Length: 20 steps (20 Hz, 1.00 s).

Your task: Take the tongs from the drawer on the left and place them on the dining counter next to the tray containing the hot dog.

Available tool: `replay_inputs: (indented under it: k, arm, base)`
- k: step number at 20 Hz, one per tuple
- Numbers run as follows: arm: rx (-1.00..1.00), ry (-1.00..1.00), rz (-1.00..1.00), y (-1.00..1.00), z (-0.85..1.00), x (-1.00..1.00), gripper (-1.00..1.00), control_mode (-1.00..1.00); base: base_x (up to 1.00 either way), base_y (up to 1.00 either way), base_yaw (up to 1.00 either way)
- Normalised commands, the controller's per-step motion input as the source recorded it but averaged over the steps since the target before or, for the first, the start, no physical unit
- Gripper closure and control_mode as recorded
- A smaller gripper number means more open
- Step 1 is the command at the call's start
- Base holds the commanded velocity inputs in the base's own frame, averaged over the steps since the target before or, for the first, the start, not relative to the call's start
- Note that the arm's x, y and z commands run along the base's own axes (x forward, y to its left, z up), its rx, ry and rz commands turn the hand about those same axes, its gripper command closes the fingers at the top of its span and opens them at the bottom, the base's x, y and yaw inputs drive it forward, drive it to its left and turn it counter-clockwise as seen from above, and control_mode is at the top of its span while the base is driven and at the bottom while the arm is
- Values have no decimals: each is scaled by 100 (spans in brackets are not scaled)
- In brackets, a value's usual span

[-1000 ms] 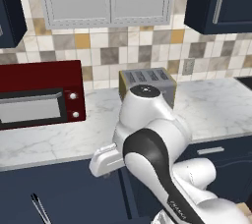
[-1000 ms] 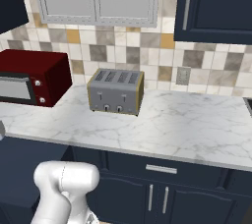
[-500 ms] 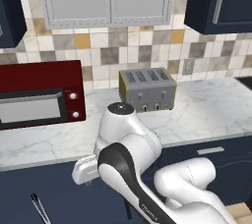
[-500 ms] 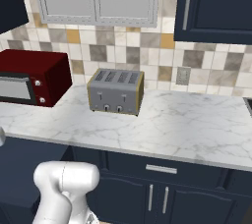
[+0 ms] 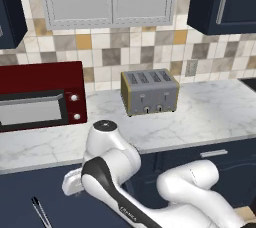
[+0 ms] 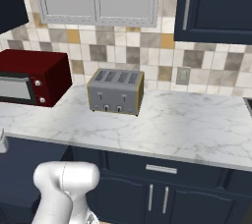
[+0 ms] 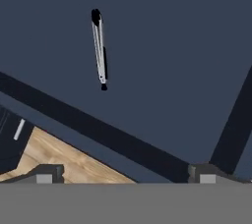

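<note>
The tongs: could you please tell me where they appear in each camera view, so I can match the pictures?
Left base view: the tongs lie at the bottom left, on the open drawer's navy floor.
Right base view: I cannot find them.
Hand view: they lie upper left of centre, alone on the drawer floor.
Shared landmark: the drawer's navy floor; the toaster links the base views.

Arm folded low to my left, hand spread wide.

My white arm [image 5: 150, 192] rises from the base, bends at a dark-banded elbow and reaches down and leftward in the left base view; its rounded shoulder shows at the lower left of the right base view. My hand [image 7: 125, 171] points downward, its two dark fingertips [image 7: 47, 173] standing far apart at the bottom of the hand view, with nothing between them.
</note>
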Motion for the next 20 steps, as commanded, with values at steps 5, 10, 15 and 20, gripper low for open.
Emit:
replay_inputs:
  k: [5, 10, 15, 20]
  arm:
    - [0, 3, 4, 33, -67, 28, -100, -100]
    - [0, 0, 4, 55, -66, 19, -100, -100]
    - [0, 0, 1, 58, -50, 19, -100, -100]
    - [0, -5, 0, 13, -19, 22, -100, -100]
  base:
    - [0, 0, 0]
    - [0, 0, 0]
    - [0, 0, 0]
    - [0, 0, 0]
